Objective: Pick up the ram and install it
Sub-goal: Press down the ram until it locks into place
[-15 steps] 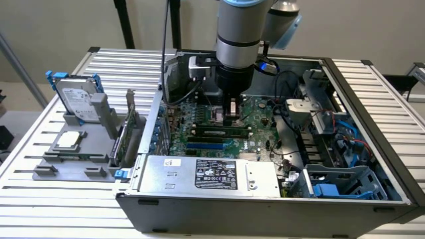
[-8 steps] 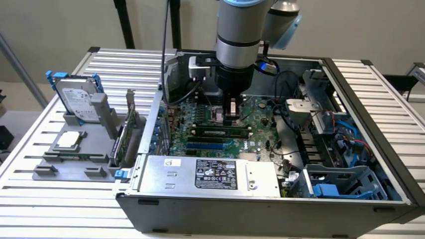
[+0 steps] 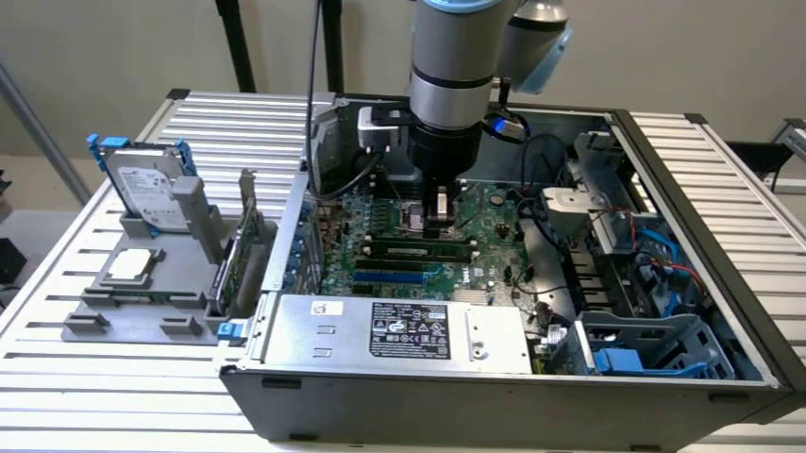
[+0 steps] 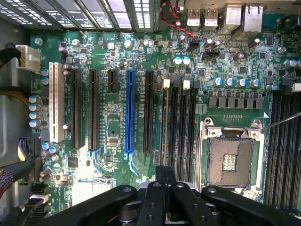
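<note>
Gripper (image 4: 165,175) fingers are sitting pressed together right over the motherboard (image 4: 117,117), hovering by the memory slots beside the empty CPU socket (image 4: 230,160). Ram (image 3: 416,251) is lying seated in a slot just near of the gripper, not pinched.

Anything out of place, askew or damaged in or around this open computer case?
Nothing looks spilled, broken or askew. One oddity: the processor socket on the motherboard is empty, while a square silver chip lies on the grey tray outside the case. Likely staged, not a fault.
</note>
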Action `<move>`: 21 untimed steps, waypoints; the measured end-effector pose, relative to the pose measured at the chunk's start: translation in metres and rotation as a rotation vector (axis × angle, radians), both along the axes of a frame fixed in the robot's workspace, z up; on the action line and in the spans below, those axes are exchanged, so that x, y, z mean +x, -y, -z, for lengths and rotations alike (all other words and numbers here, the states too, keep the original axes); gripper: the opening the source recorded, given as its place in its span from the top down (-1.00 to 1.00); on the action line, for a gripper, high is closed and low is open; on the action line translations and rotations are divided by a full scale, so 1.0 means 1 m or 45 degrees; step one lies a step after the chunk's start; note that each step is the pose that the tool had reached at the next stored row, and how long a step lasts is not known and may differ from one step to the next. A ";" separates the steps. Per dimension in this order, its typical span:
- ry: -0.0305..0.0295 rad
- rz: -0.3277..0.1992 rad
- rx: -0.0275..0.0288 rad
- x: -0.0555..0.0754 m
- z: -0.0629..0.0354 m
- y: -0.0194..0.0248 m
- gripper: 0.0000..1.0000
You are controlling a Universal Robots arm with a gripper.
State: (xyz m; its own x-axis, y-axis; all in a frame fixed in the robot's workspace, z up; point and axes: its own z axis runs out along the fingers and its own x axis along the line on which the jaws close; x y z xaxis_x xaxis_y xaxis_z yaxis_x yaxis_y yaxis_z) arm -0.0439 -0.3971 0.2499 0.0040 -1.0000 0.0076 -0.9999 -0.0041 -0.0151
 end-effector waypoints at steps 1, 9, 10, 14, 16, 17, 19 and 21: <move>0.0000 0.000 0.0000 0.000 0.0000 0.0000 0.79; 0.0001 0.000 -0.0006 -0.002 0.0095 -0.0008 0.79; 0.0000 0.000 -0.0009 -0.002 0.0111 -0.0009 0.79; 0.0001 0.000 -0.0014 -0.002 0.0180 -0.0011 0.79; -0.0007 0.000 -0.0039 -0.002 0.0208 -0.0010 0.79; -0.0004 0.001 -0.0030 -0.002 0.0225 -0.0012 0.79; -0.0006 0.001 -0.0037 -0.002 0.0248 -0.0011 0.79; -0.0002 0.001 -0.0028 -0.003 0.0249 -0.0011 0.79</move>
